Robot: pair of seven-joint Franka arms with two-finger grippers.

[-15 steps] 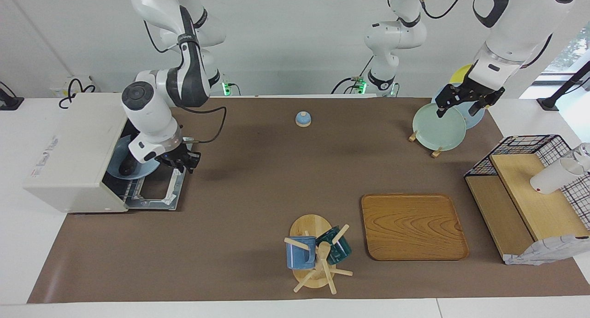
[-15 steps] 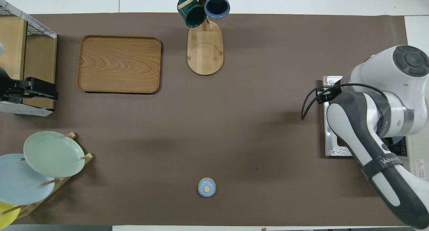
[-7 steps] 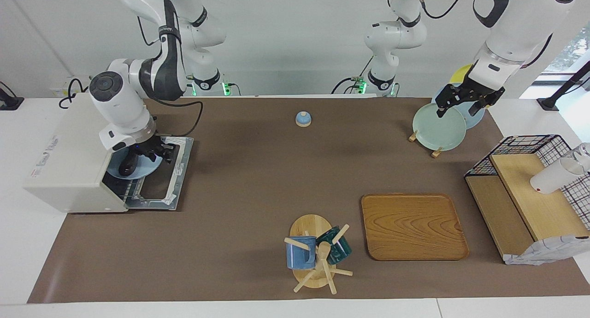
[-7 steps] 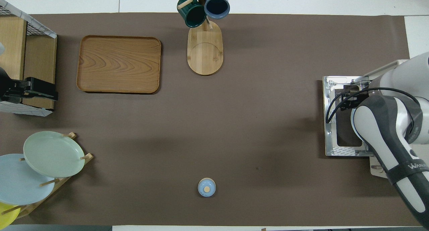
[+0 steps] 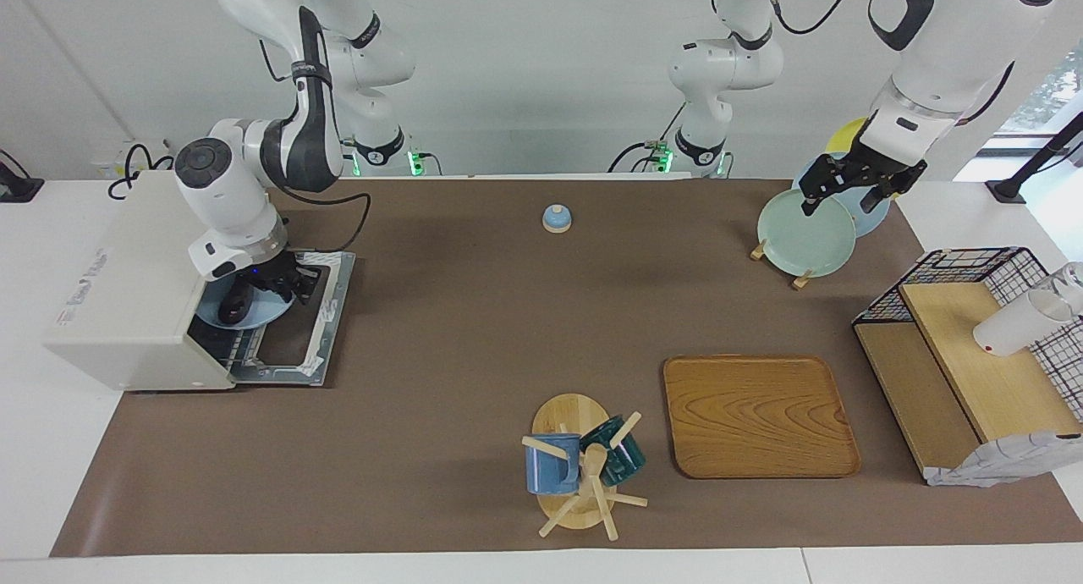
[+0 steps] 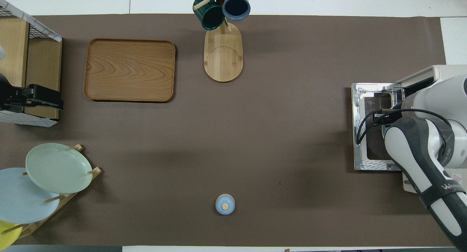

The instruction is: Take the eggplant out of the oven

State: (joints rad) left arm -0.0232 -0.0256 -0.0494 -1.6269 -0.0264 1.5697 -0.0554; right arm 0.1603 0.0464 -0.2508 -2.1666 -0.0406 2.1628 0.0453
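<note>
The right gripper (image 5: 269, 281) reached into the open oven (image 5: 140, 283), near the eggplant (image 5: 236, 303); whether it was spread I cannot tell. The left gripper (image 5: 856, 183) waited near plates on the brown counter (image 5: 474, 330).

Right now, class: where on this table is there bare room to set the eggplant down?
The widest bare stretch lies between the oven and the wooden tray, with only the small bell and mug stand bordering it. The tray itself is bare. It is crowded by the plate rack and shelf.
</note>
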